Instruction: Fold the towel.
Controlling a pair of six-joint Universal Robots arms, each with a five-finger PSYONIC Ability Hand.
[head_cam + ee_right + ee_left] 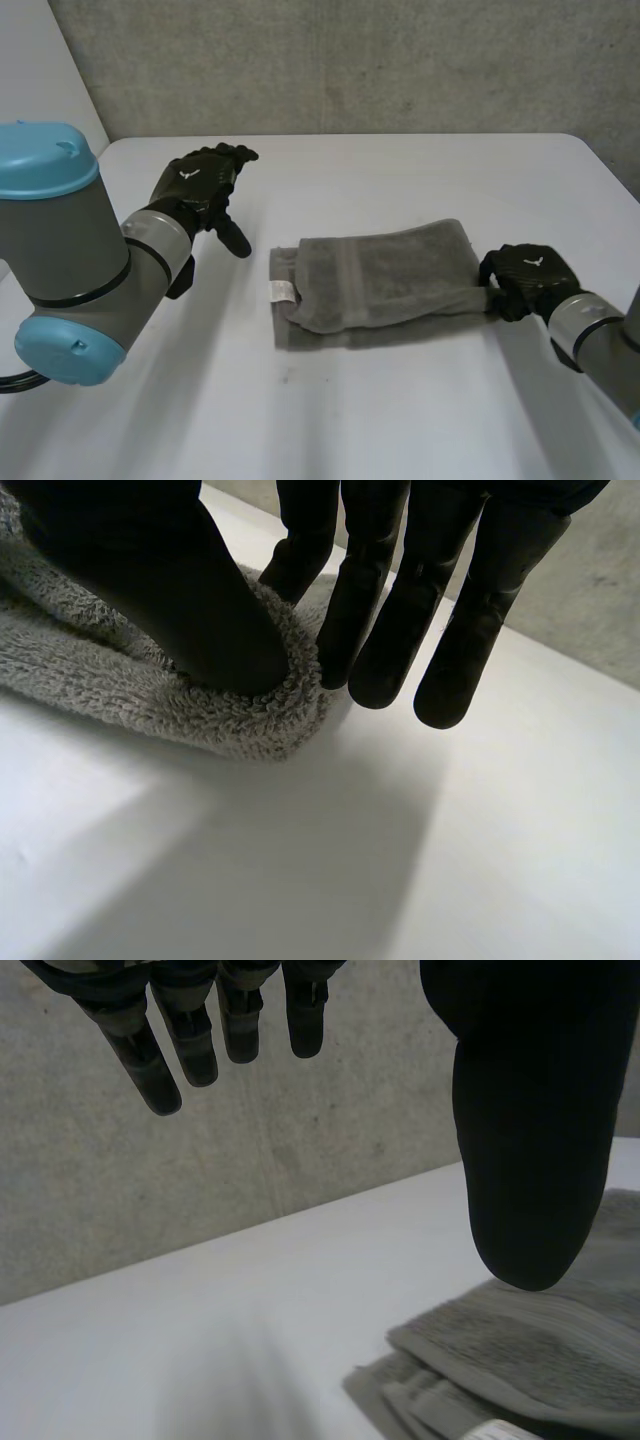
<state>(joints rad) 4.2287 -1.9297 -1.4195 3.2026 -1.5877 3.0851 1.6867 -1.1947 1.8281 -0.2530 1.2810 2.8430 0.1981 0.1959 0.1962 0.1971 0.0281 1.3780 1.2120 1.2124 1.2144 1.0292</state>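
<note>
Grey towel (380, 285), folded into a rough rectangle, lies on the white surface (400, 420) in the head view, a little toward the robot's right. A small white label (282, 291) sticks out at its left end. The left hand (203, 183) is held up off the surface, well apart from the towel on its left side, with its fingers loose and nothing in them. The right hand (527, 278) sits at the towel's right end, touching the cloth where it bunches to a point. A bare concrete wall (350, 60) stands behind it all.

In the left wrist view, the left hand (530, 1110) hangs in the air. Its fingers (150, 1070) are straight and spread away from the thumb, and it is empty. Below the thumb lies the towel (540, 1350), its stacked folded edges showing, on the surface (180, 1350), with the wall (260, 1160) beyond.

In the right wrist view, the right hand (150, 570) is down on the towel (110, 680). The thumb presses into the rolled edge of the cloth and the fingers (385, 630) stand on the far side of that edge. The nearest finger is tucked against the cloth, so the edge is pinched between it and the thumb. The other fingertips hang just beside the towel, over the bare surface (300, 860).
</note>
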